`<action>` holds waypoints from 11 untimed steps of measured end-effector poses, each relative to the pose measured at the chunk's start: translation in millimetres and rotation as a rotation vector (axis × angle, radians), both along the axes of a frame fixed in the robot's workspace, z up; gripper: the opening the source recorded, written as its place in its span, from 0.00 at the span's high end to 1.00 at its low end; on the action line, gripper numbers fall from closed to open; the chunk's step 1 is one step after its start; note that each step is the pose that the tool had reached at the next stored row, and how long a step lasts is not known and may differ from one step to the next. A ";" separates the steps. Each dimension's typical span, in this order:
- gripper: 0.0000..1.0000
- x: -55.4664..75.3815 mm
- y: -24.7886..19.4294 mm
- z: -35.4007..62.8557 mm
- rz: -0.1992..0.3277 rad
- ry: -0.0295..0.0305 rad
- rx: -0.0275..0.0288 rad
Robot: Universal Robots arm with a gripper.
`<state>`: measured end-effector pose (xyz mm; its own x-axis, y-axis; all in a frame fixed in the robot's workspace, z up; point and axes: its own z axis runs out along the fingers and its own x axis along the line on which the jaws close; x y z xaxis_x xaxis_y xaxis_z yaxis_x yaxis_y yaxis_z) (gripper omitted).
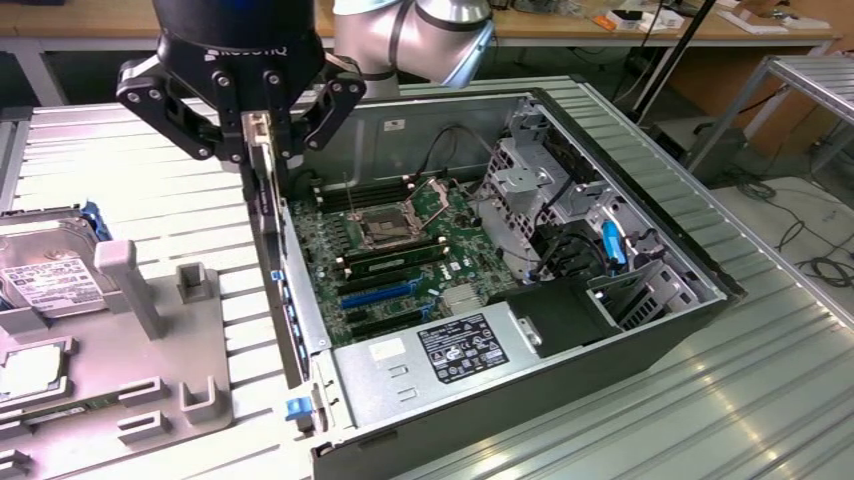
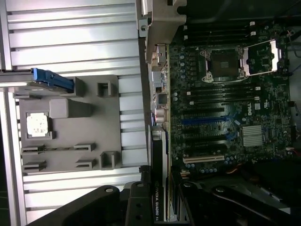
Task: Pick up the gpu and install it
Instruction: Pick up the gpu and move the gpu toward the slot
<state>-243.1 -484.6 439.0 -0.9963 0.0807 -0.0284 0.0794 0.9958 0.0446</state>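
The gpu [image 1: 274, 250] [image 2: 157, 200], a thin flat black expansion card, hangs upright, its top edge clenched in the black jaws. In the exterior view it sits at the nine-o'clock wall of the open grey computer case [image 1: 414, 130].

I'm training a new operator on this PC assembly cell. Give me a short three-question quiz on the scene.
1. True or false: the gripper is shut on the gpu.
2. The gpu is: A) lying on the grey tray; B) upright in the gripper, beside the computer case's edge; C) plugged into a slot.
3. Which boxy silver part sits at the exterior view's far left?
Key: 1 true; 2 B; 3 the hard drive.
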 end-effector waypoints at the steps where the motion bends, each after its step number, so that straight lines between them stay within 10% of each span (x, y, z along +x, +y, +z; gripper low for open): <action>1: 0.73 2.4 0.0 0.0 0.000 0.0000 -0.0001; 11: 0.73 14.3 0.0 0.0 0.000 0.0000 0.0000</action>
